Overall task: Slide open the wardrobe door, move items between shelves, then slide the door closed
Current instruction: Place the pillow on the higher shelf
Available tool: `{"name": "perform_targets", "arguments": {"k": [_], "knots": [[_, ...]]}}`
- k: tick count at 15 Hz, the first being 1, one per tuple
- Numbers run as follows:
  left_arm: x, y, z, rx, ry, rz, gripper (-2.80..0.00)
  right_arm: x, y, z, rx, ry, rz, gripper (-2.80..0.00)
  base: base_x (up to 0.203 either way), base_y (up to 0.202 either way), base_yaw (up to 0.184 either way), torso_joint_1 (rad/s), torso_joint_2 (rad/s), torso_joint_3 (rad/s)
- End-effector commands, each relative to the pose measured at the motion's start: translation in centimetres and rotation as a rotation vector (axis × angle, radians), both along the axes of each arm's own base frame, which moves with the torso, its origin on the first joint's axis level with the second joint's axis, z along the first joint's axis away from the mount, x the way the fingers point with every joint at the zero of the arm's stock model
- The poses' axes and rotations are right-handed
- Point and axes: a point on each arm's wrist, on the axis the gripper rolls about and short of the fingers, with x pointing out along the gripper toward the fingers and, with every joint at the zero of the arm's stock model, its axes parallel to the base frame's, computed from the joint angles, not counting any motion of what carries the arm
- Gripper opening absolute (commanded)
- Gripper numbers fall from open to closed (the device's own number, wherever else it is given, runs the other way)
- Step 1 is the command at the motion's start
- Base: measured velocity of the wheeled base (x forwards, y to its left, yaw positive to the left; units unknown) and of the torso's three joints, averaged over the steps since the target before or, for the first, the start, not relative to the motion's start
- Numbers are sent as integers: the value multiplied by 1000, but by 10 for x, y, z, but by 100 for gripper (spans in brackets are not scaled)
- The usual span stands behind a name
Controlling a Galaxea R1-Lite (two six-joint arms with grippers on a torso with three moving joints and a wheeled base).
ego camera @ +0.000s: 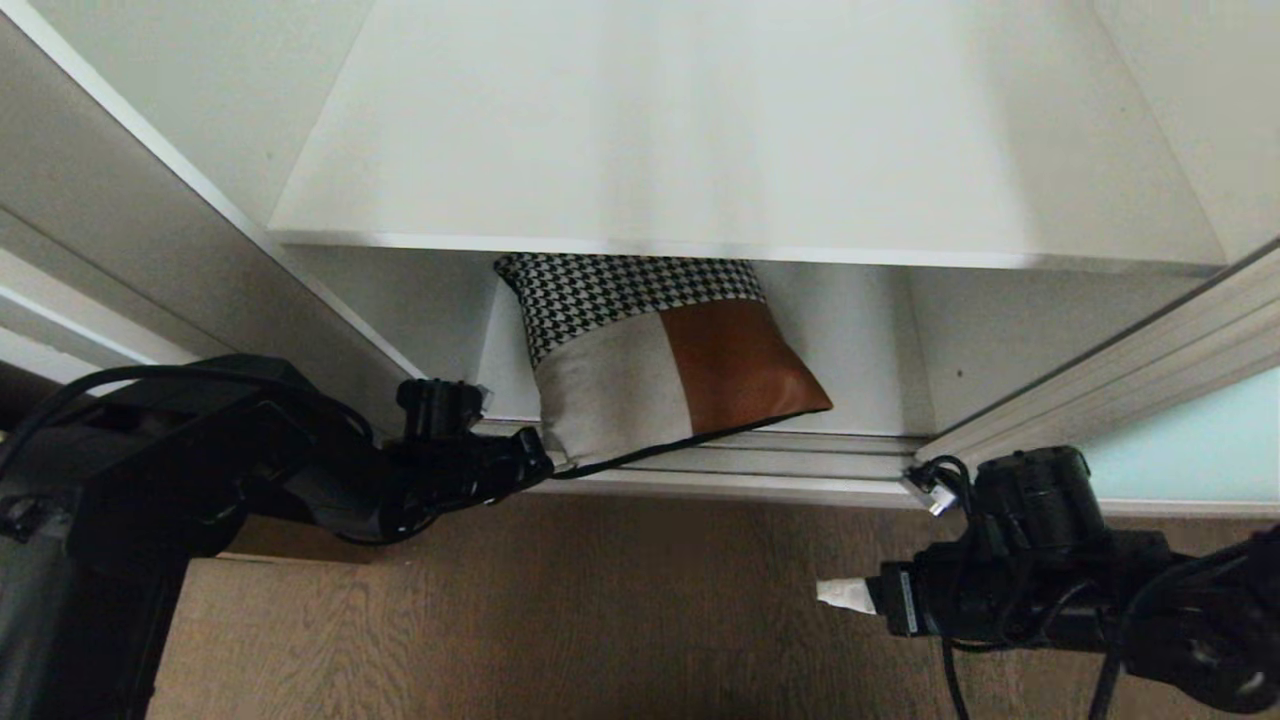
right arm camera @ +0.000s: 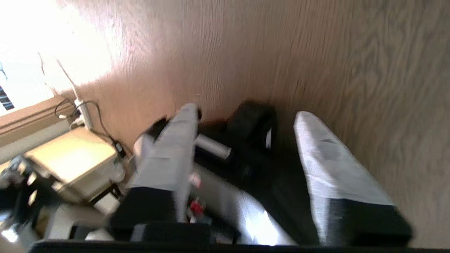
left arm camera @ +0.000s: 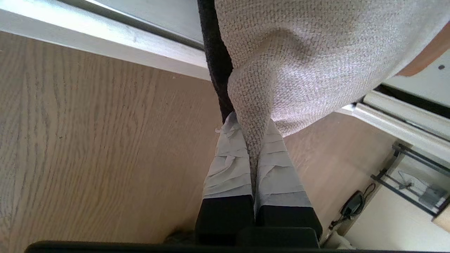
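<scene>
Cushion (ego camera: 650,360): square; houndstooth strip on top, beige-grey and rust-brown patches below, dark piping; stands tilted in the low wardrobe compartment, under the white shelf (ego camera: 740,150), lower corner over the door track.
Left gripper (left arm camera: 251,140): taped fingers pinched together on the cushion's beige corner.
Right gripper (right arm camera: 246,140): fingers apart, empty, over the wood floor (ego camera: 600,610).
Sliding door (ego camera: 1190,445): pale blue-green glass, at right.
</scene>
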Motion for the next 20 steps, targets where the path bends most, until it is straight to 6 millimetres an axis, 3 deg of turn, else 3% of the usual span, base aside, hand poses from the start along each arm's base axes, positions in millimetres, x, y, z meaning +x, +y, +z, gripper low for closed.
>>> {"name": "perform_targets", "arguments": {"k": [1, 7, 9, 14, 16, 20], "knots": [[-1, 0, 1, -3, -1, -4, -280, 22, 9, -32, -11, 43, 0, 0, 0, 0, 0, 0, 0, 0], [-7, -2, 3, -8, -28, -13, -280, 87, 26, -53, 90, -144, -41, 0, 0, 0, 0, 0, 0, 0], [-9, -2, 5, -24, -26, -42, -280, 111, 22, -54, 111, -202, -75, 0, 0, 0, 0, 0, 0, 0], [-15, -1, 8, -29, -21, -59, -280, 147, 12, -66, 147, -313, -123, 0, 0, 0, 0, 0, 0, 0], [-18, 0, 7, -30, -29, -59, -280, 165, 3, -61, 166, -390, -152, 0, 0, 0, 0, 0, 0, 0], [-23, 0, 4, -48, -64, -77, -280, 181, -6, -39, 190, -484, -177, 0, 0, 0, 0, 0, 0, 0]]}}
